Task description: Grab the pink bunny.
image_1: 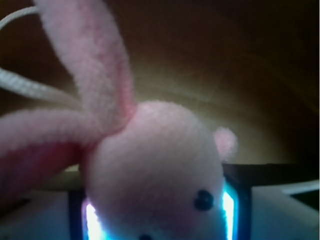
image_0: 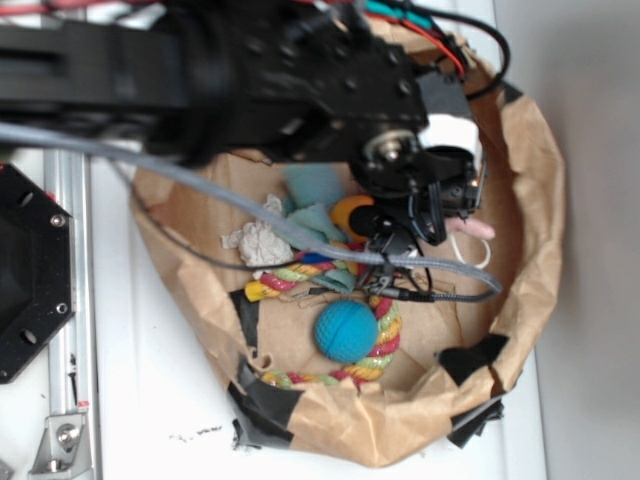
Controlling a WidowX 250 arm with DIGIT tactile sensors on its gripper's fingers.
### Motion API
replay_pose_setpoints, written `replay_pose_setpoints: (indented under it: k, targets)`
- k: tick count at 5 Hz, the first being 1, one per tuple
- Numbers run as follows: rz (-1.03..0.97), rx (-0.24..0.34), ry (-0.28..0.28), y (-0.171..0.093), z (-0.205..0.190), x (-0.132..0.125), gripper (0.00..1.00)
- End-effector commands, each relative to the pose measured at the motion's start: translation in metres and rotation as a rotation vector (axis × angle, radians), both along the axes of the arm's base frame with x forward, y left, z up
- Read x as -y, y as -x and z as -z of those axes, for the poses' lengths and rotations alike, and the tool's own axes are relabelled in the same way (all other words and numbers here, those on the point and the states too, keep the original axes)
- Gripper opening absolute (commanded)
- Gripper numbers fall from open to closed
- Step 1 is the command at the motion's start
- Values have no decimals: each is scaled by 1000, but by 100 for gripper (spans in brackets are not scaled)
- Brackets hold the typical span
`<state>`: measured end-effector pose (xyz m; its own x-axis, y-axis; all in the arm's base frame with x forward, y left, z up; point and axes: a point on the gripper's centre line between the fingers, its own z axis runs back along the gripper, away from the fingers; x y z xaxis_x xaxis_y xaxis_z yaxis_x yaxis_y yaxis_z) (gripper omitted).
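Inside one brown paper bag (image_0: 535, 200), your gripper (image_0: 432, 215) sits low near the right wall. At the wrist camera, one pink bunny (image_1: 150, 170) fills the view between two lit pads (image_1: 229, 207); whether they clamp it, you cannot tell. One teal ball (image_0: 346, 330) lies on one rope ring (image_0: 385, 345); one crumpled white paper (image_0: 258, 243) lies left.

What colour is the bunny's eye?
Black, on the pink bunny; clearest in the wrist view.
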<state>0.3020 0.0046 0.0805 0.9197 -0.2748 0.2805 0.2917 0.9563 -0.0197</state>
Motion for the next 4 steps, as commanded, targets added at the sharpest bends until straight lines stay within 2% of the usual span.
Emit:
replay_pose_setpoints:
  k: [1, 2, 3, 4]
  targets:
    - [-290, -152, -180, 19, -104, 30, 0]
    - [-528, -149, -14, 28, -122, 22, 0]
    - [-674, -146, 43, 25, -116, 18, 0]
    - [-688, -143, 26, 27, -112, 16, 0]
